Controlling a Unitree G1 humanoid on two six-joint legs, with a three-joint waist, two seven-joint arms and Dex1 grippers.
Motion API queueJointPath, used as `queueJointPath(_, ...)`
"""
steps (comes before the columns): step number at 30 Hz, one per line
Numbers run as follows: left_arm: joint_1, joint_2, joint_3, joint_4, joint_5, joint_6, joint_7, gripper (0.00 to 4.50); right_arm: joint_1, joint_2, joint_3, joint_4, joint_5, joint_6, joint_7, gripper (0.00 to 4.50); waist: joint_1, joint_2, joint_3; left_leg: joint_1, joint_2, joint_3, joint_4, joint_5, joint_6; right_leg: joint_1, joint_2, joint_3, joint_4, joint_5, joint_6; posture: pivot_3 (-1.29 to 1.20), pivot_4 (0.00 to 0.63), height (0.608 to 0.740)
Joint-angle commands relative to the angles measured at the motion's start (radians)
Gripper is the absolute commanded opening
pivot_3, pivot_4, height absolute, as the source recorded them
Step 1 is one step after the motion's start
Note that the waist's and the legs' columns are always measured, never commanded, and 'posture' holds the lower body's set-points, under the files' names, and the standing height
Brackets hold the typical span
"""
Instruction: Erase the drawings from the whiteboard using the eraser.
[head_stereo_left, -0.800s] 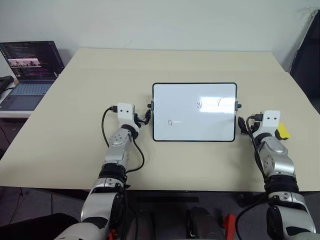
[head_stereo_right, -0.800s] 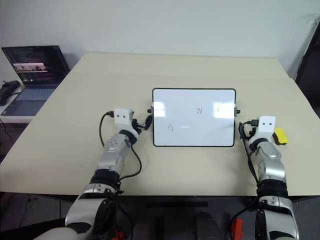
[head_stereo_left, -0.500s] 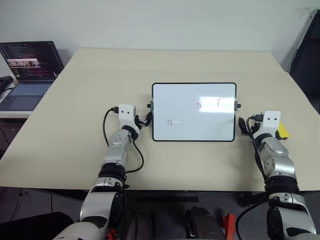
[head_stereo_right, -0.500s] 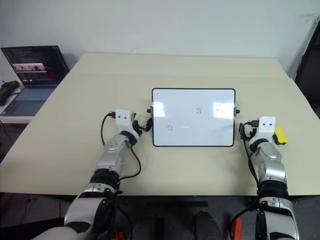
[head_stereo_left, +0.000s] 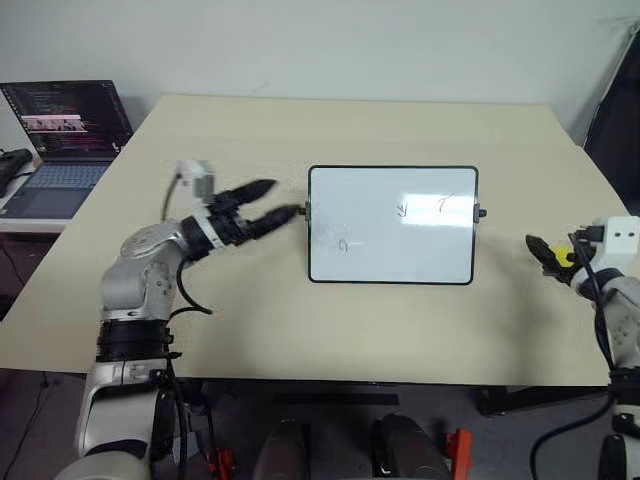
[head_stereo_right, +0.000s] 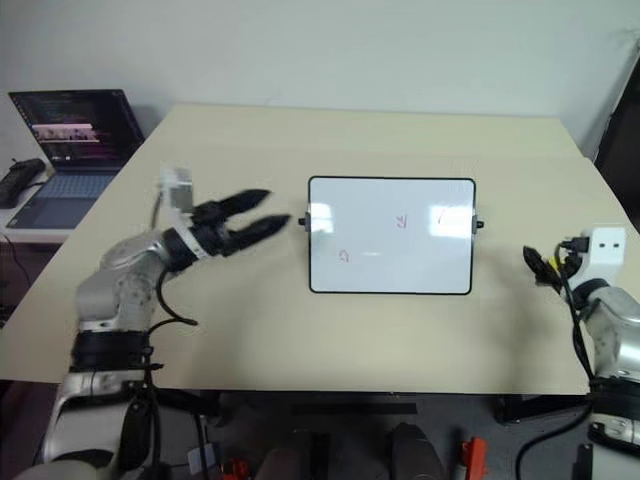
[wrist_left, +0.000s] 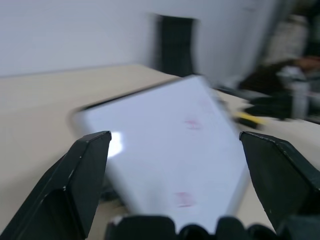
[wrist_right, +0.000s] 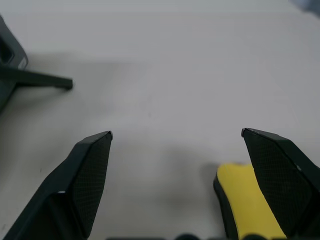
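Small yellow rounded eraser (wrist_right: 247, 202) on beige table (head_stereo_left: 400, 130), right of glossy white black-framed whiteboard (head_stereo_left: 392, 224), just inside spread right gripper (wrist_right: 190, 170); left gripper (head_stereo_left: 272, 200) spread too, farther off.

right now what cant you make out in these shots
- The eraser: in the head views the right tool and its cable hide most of it; in the right wrist view the bottom edge cuts it off.
- The drawings: too small in the head views to read their shapes; blurred in the left wrist view.
- The laptop: its left side is cut off by the picture's edge.
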Motion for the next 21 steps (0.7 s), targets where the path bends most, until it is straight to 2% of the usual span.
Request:
queueJointPath(1,-0.067,-0.088,-0.115,-0.126,-0.035,0.079,-0.007,4.50,-0.020,-0.092,-0.035,0.043,0.008,0.012,0.066,4.47,0.001,0.000,0.000,0.000,0.000,0.001,0.000,0.000,0.000,0.000,0.000,0.001,0.000,0.000,0.000,0.00,0.150,0.740)
queueJointPath(4,-0.134,-0.216,-0.245,-0.100,0.041,0.076,0.031,4.50,-0.049,-0.132,-0.030,0.123,-0.006,-0.001,0.082,4.47,-0.001,0.000,0.000,0.000,0.000,0.001,0.001,0.000,0.000,0.001,0.001,0.001,0.000,-0.003,0.005,0.00,0.150,0.740)
queueJointPath(6,-0.163,-0.268,-0.314,-0.057,0.112,0.042,0.042,4.50,-0.071,-0.151,-0.013,0.175,-0.019,-0.015,0.098,4.47,-0.006,0.000,0.000,0.001,0.000,0.001,0.001,0.000,0.000,0.001,0.001,0.001,0.000,-0.003,0.005,0.00,0.150,0.740)
queueJointPath(11,-0.255,-0.431,-0.446,0.089,0.275,-0.042,0.124,4.50,-0.163,-0.183,0.033,0.353,-0.067,-0.036,0.125,4.47,-0.023,0.001,0.000,0.002,0.000,0.003,0.000,0.000,0.000,0.000,0.002,0.004,0.000,-0.003,0.005,0.00,0.150,0.740)
queueJointPath(15,-0.252,-0.489,-0.486,0.101,0.322,-0.061,0.124,4.50,-0.225,-0.193,0.059,0.467,-0.101,-0.082,0.149,4.47,-0.026,0.001,0.000,0.002,0.000,0.005,0.000,0.000,0.000,0.000,0.002,0.006,-0.001,-0.003,0.005,0.00,0.150,0.740)
queueJointPath(21,-0.222,-0.498,-0.497,0.076,0.341,-0.050,0.116,4.50,-0.297,-0.188,0.098,0.585,-0.145,-0.127,0.168,4.47,-0.026,0.002,0.000,0.002,0.000,0.005,0.000,0.000,0.000,0.000,0.002,0.006,-0.001,-0.004,0.006,0.00,0.150,0.740)
